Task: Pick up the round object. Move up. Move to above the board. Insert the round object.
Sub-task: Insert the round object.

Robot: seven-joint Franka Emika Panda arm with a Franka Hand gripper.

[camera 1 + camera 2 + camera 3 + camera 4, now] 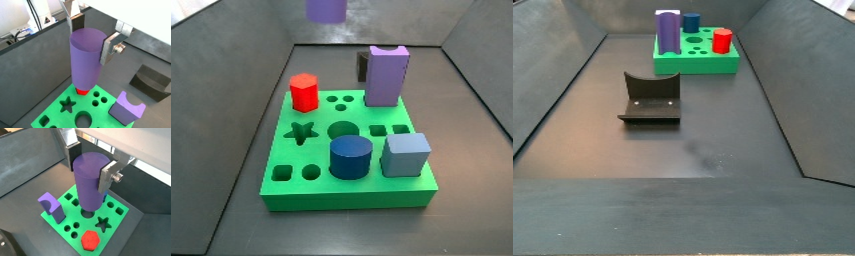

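While the gripper (87, 33) hangs above the board (115, 221), its fingers (110, 47) are pinched on the upper part of the round object (85, 60), one silver plate on each side of the purple cylinder. The cylinder's long axis runs straight down from the fingers, upright as far as both wrist views show, and its lower end hangs clear of the green top with a visible gap (so it is carried, not yet seated).

Below and around it the board's holes are open: a star, several small round ones, squares and a larger circle (344, 129). In a wrist view the cylinder's foot sits over the row near the red hexagonal peg (90, 240) and the small circles, but I cannot tell which hole it is truly centred on, since the cylinder hides what lies directly beneath.

The lilac notched block (386, 74), the blue cylinder (350, 157) and the grey-blue cube (406, 155) already stand in the board. The fixture (651, 98) stands well apart on the floor.

My judgement: lining up that foot over a matching round hole comes next, then a straight descent.
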